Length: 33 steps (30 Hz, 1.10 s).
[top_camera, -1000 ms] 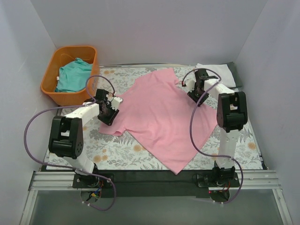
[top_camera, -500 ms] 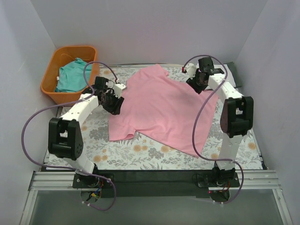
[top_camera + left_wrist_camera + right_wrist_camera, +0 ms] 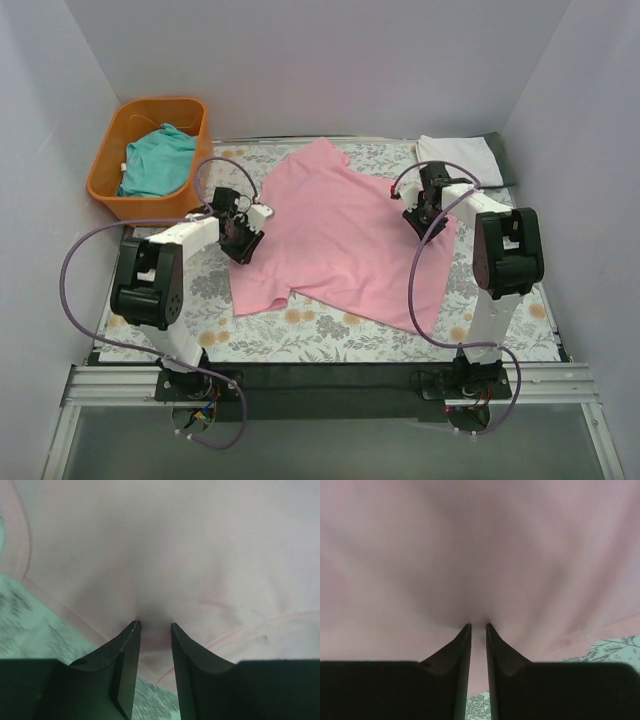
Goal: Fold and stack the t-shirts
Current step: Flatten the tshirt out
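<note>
Pink shirt (image 3: 340, 240) lies spread on the table (image 3: 330, 335), long axis slanting far left to near right, left fingers (image 3: 127, 665) and right fingers (image 3: 462, 665) each part open on its opposite edges; beyond, white shirt (image 3: 455, 155) folded far right, teal shirt (image 3: 155, 165) in basket (image 3: 105, 185) far left.

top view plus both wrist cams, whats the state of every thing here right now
pink t-shirt: unfolded, spread rumpled on the table cloth
teal t-shirt: crumpled in the orange basket
white t-shirt: folded, far right corner
left gripper: part open on pink t-shirt
right gripper: slightly open on pink t-shirt
</note>
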### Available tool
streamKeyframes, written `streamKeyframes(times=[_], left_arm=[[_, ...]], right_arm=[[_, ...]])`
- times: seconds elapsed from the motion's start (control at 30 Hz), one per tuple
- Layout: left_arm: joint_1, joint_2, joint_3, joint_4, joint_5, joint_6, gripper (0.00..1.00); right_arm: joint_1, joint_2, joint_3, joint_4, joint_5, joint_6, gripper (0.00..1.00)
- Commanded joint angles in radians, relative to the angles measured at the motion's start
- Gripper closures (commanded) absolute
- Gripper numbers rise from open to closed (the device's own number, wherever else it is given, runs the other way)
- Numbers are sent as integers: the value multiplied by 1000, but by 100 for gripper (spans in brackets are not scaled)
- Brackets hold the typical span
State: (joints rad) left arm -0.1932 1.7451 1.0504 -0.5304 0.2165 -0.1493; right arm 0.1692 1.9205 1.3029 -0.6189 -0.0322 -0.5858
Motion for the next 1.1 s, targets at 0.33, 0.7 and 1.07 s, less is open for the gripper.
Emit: streamKeyframes(times=[0.33, 0.7, 1.07], left_arm=[[-138, -354, -130, -411, 144, 21, 68], [-117, -72, 97, -145, 57, -165, 62], [-81, -65, -1, -178, -3, -119, 62]], right_arm=[[-43, -14, 23, -4, -107, -226, 60], [-59, -204, 61, -255, -219, -200, 58], [-65, -281, -327, -170, -55, -235, 59]])
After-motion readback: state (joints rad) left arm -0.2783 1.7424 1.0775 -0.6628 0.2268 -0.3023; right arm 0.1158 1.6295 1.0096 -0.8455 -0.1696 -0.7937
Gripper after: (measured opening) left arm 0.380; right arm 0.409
